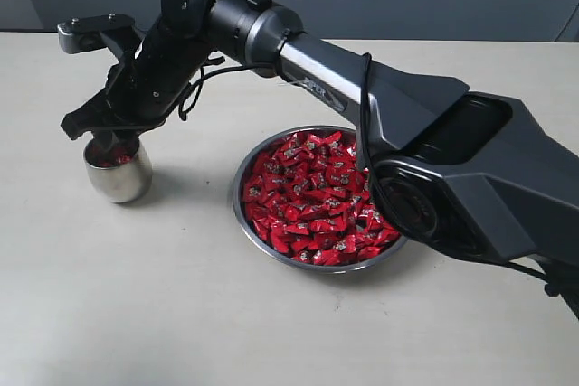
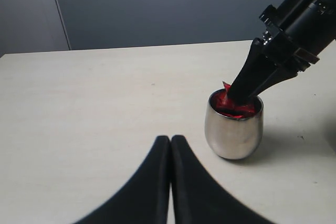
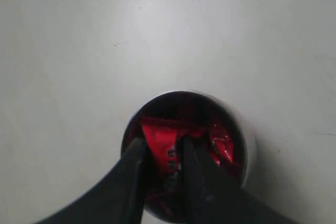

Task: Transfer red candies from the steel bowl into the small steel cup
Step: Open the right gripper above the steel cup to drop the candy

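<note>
Right arm is stretched across the table (image 1: 136,314) from the right edge over to the left side, and the right gripper (image 1: 112,145) is tipped down with its fingertips poked into the mouth of the small steel cup (image 1: 118,178). In the right wrist view the two black fingers (image 3: 131,174) are only a narrow gap apart, with a red candy (image 3: 160,136) pinched between them, so it's clamped on that one wrapper, just inside the cup's rim. There's more red foil around it in there, and the cup looks filled close to the top. One wrapper corner sticks up past the rim next to the gripper in the left wrist view.

The cup stands upright toward the left edge of the table, on its own, well apart from the steel bowl (image 1: 237,205). The bowl sits around the middle of the table, partly tucked under the right arm's forearm, and it's heaped with red candies (image 1: 312,196) almost rim to rim.

The left gripper (image 2: 170,139) only shows up in its own wrist view: fingers pressed flat together, nothing between them. It's above bare table and pointed toward the cup, with a clear gap in between. Can't spot it anywhere in the exterior view.
</note>
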Controlling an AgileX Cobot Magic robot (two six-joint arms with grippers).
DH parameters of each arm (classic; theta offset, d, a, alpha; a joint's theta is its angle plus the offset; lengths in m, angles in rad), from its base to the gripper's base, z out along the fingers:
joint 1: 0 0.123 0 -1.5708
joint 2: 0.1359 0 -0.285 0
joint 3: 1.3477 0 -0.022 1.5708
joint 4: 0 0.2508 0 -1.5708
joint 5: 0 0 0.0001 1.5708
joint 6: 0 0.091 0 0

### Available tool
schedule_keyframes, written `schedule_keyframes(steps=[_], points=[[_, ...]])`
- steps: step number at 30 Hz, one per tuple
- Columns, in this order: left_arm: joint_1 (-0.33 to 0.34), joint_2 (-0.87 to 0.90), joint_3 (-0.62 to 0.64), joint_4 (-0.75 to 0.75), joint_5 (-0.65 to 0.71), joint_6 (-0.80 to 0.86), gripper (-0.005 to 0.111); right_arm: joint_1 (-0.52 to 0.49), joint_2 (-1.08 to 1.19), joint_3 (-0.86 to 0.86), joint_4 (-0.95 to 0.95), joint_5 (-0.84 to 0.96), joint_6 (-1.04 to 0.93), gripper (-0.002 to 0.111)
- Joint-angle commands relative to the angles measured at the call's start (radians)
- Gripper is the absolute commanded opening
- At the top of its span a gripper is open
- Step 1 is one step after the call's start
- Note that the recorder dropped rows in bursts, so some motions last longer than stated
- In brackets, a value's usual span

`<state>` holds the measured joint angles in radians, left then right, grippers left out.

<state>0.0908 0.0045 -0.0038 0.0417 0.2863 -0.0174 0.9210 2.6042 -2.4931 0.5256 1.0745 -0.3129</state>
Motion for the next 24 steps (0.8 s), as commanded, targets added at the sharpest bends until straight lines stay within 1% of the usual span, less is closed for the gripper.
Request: schedule_keyframes(steps=[1,10,12,14,16,18,20,24], points=[[-0.008,-0.004,0.004,0.001,-0.002,-0.003,0.000,-0.001,-0.007,-0.006,-0.003,-0.014,-0.013,-0.001],[-0.008,-0.004,0.004,0.001,-0.002,-0.003,0.000,-0.001,-0.007,-0.006,-0.003,-0.046,-0.030,0.000],[-0.008,-0.004,0.004,0.001,-0.002,-0.003,0.000,-0.001,-0.007,-0.006,-0.003,-0.046,-0.032,0.006],[-0.008,-0.004,0.004,0.001,-0.002,-0.003,0.000,-0.001,-0.007,-0.006,-0.003,-0.046,-0.032,0.015],[-0.008,-0.004,0.004,0.001,-0.002,-0.003,0.000,-0.001,-0.007,-0.006,-0.003,-0.046,-0.032,0.027],[-0.008,-0.004,0.004,0.001,-0.002,-0.003,0.000,-0.001,-0.007,-0.006,-0.003,-0.046,-0.032,0.035],[-0.008,-0.004,0.004,0.001,-0.002,-0.003,0.000,-0.001,-0.007,-0.006,-0.003,-0.046,-0.032,0.038],[-0.008,-0.004,0.004,0.001,-0.002,-0.003,0.000,-0.001,-0.007,-0.006,-0.003,-0.040,-0.029,0.038]])
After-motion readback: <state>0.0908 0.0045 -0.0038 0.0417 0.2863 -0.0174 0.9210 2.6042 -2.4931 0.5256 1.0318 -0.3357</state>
